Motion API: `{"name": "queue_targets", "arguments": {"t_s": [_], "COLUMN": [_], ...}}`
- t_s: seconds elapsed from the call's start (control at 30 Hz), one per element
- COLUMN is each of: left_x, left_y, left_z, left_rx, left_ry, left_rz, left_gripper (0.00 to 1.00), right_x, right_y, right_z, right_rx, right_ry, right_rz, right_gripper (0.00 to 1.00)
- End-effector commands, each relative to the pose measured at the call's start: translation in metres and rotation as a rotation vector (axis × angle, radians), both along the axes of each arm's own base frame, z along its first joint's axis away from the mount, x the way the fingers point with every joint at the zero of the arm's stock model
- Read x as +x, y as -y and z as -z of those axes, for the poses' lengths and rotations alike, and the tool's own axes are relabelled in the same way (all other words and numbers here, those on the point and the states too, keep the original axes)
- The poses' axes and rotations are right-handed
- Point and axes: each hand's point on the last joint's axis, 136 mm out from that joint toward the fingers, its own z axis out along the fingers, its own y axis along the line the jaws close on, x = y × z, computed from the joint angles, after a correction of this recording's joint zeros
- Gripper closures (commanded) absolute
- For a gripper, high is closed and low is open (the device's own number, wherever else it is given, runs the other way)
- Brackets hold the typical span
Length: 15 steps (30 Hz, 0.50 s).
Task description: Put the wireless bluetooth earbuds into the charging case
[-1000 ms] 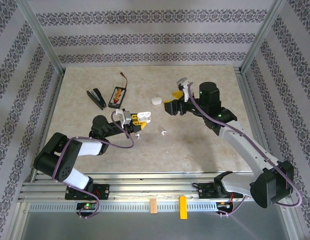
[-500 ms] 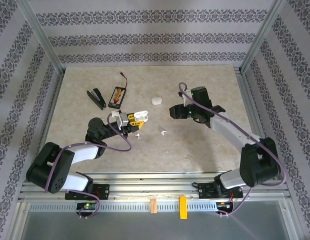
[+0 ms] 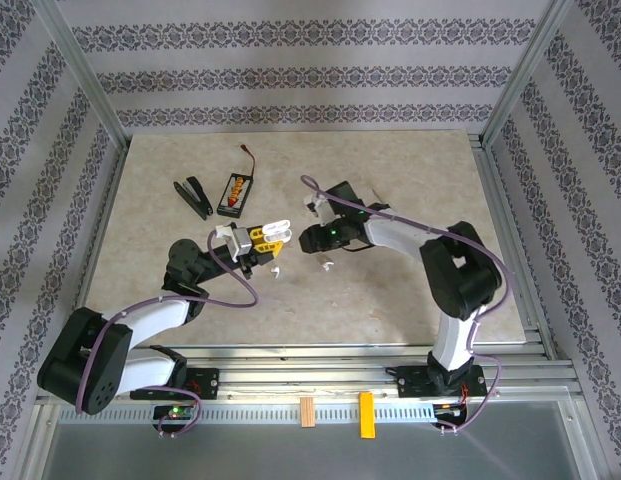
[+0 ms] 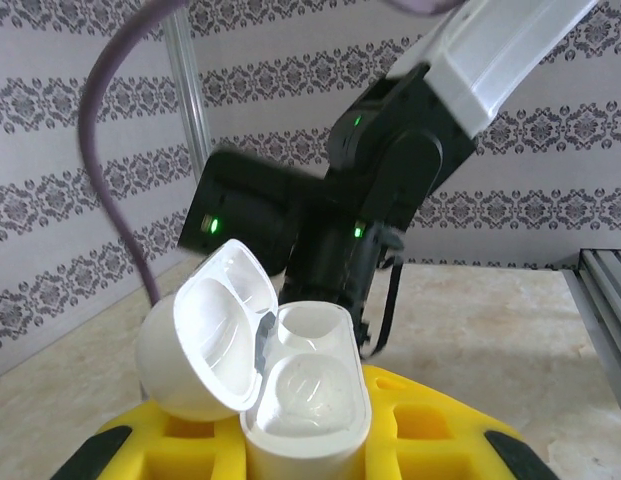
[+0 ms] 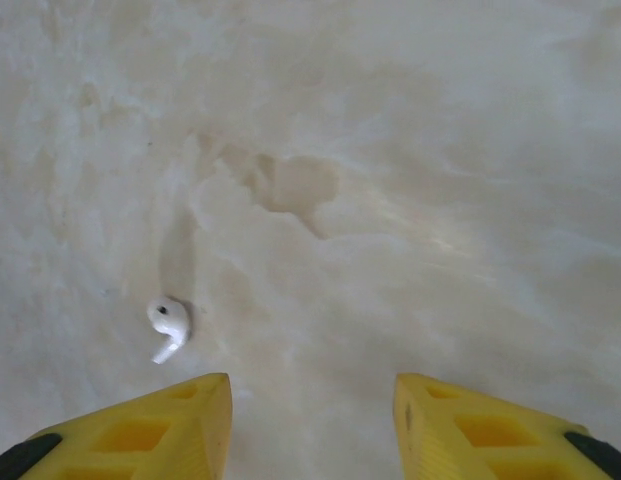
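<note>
1. Left gripper (image 3: pixel 269 236): closed on the charging case (image 4: pixel 308 400). The case stands upright between the yellow fingers with its lid (image 4: pixel 205 335) swung open, and both sockets look empty.
2. Right gripper (image 5: pixel 310 388): jaws spread wide with nothing between them. It points down, low over the bare table (image 5: pixel 440 150).
3. Earbud (image 5: pixel 169 322): lies on the table just ahead of one yellow fingertip (image 5: pixel 205 395). It sits off to the side of the gap, not inside it.
4. Small white piece (image 3: pixel 276 272): rests on the table just beside the left gripper. It is probably a second earbud, but it is too small to be sure.
5. Progress, as judged: the case is open and presented. No earbud has been picked up and none is seated, so both the pick-up and the insertion remain.
6. Room to move: the two grippers sit close together at mid-table, and that is the tight spot. The battery pack (image 3: pixel 233 192) and the black tool (image 3: pixel 193 196) lie well apart at the far side. The table edges and the frame posts (image 3: pixel 85 85) are well away from the work.
</note>
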Motion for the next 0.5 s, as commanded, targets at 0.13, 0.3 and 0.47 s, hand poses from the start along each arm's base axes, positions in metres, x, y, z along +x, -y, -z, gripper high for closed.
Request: {"name": "queue_targets", "arguments": {"t_s": [0.13,0.3,0.47], "left_x": [-0.005,-0.007,-0.006], "left_y": [-0.005,-0.006,-0.005], "left_z": [-0.005,-0.003,0.000], "left_rx": [-0.004,-0.001,0.005], "left_ry": [0.019,0.020,0.015], "left_rz": [-0.016,-0.018,-0.016], "left_gripper": [0.99,0.99,0.99], "right_x": [-0.019,-0.027,-0.030], "right_y": [-0.066,-0.076,-0.081], "right_z": [0.007,0.018,0.028], "right_rx": [0.120,0.104,0.099], "right_ry": [-0.132,-0.153,-0.174], "right_rz": [-0.072,-0.098,-0.111], "right_gripper": [0.59,0.63,0.65]}}
